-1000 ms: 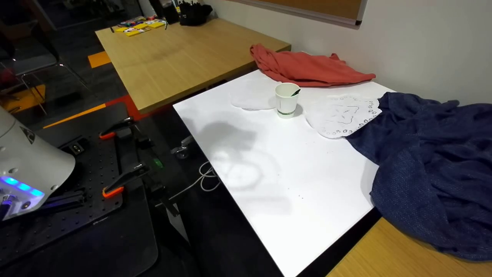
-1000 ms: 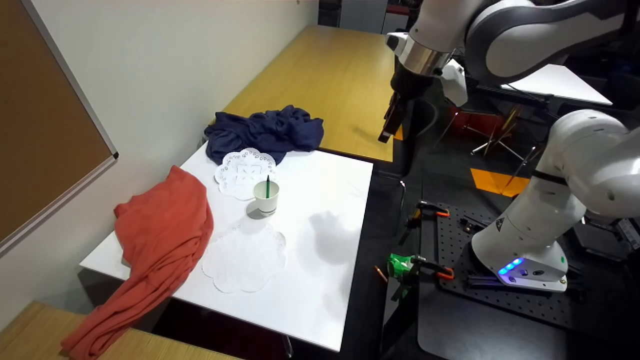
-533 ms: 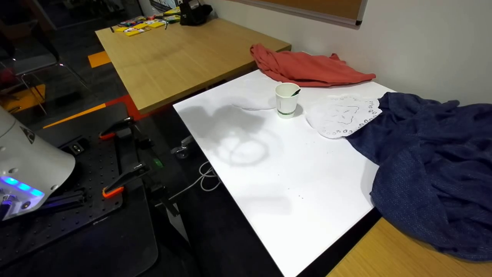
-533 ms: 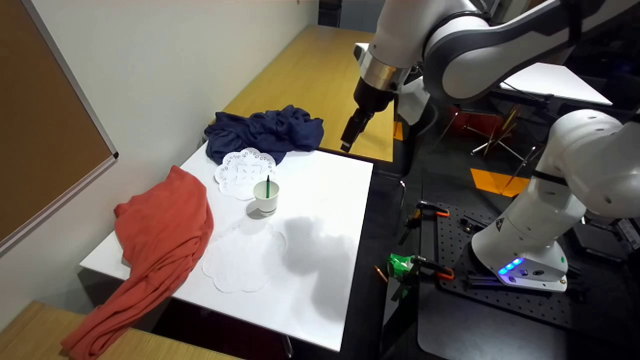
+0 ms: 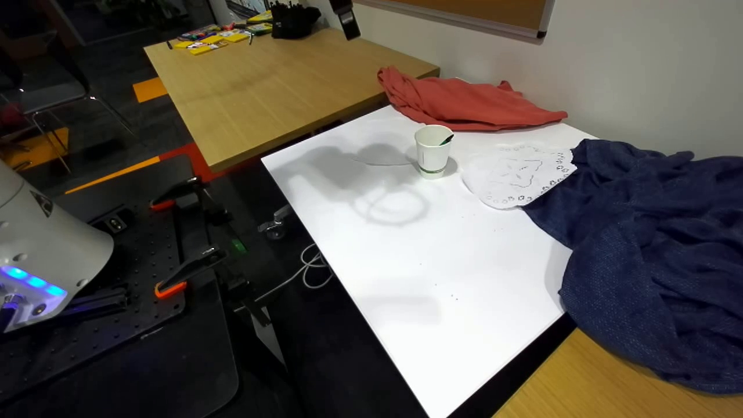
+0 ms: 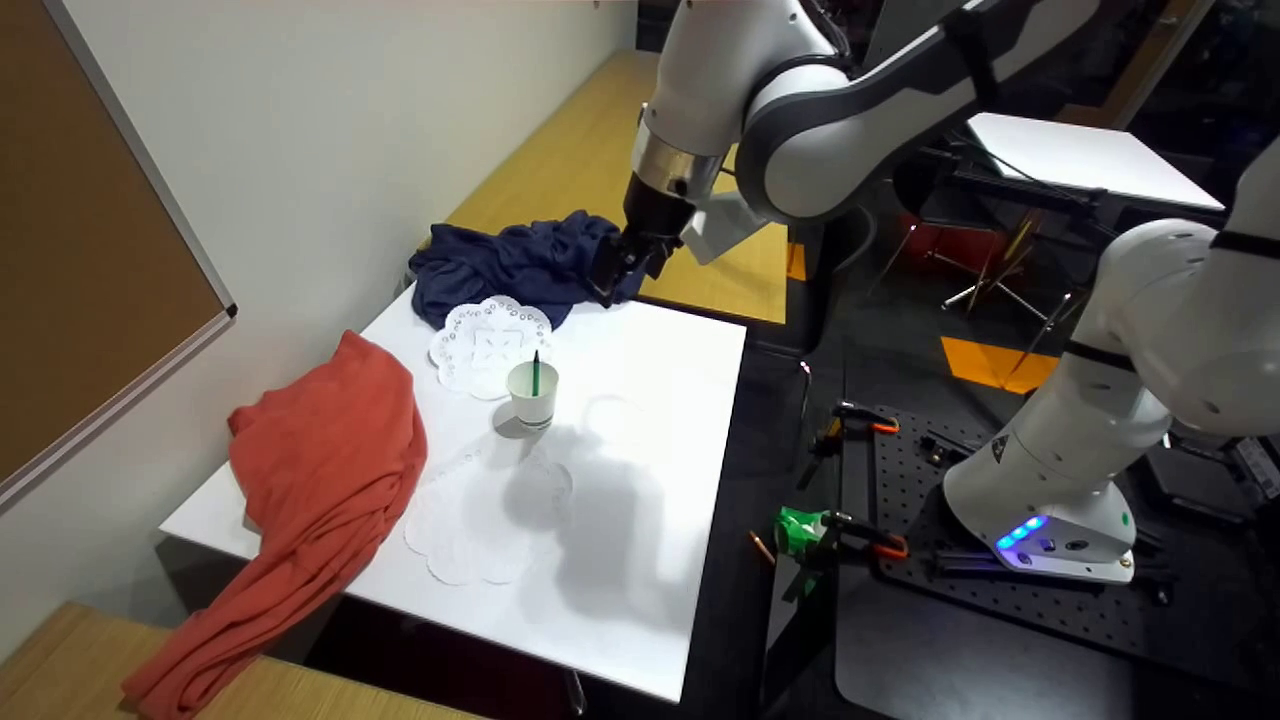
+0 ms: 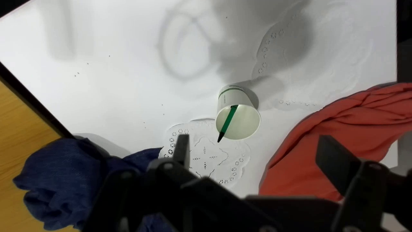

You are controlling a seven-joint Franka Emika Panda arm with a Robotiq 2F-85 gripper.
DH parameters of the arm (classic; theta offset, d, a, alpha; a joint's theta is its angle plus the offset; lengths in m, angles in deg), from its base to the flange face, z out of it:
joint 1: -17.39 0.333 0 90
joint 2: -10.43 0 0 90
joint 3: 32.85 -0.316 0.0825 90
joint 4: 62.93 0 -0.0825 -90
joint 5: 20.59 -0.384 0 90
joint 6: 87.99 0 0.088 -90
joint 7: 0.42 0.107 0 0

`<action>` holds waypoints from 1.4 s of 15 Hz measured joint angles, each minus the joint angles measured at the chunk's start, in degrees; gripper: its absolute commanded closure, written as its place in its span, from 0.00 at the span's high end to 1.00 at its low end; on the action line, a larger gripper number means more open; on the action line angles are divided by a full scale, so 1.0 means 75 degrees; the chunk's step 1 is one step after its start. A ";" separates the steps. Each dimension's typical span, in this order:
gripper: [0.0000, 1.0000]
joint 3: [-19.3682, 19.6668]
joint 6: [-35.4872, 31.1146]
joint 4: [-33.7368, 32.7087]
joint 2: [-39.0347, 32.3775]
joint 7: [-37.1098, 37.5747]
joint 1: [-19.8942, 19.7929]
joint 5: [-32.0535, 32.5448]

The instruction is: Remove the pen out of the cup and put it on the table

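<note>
Slim green pen (image 7: 227,123), black tip, leans inside small white paper cup (image 5: 432,157), tip poking past rim. Cup upright on smooth white rectangular counter (image 6: 680,370), near white scalloped paper doily (image 6: 492,342) and crumpled rust-red cloth (image 6: 335,445). Black two-fingered pincer (image 7: 252,146): fingers spread wide, hangs above counter, apart from cup and pen.

Upper centre: white rounded arm (image 6: 725,55) | dark-grey curved band (image 6: 840,102) | silvery metallic ring (image 6: 675,165) | lower right: blue light strip (image 6: 1021,532)
</note>
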 measured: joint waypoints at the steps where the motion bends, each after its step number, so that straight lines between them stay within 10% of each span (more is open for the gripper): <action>1: 1.00 0.0000 -0.0025 -0.0203 -0.0262 0.0239 0.0027 0.0024; 21: 1.00 0.1583 -0.0837 -0.3114 -0.4339 0.2809 0.1473 0.0026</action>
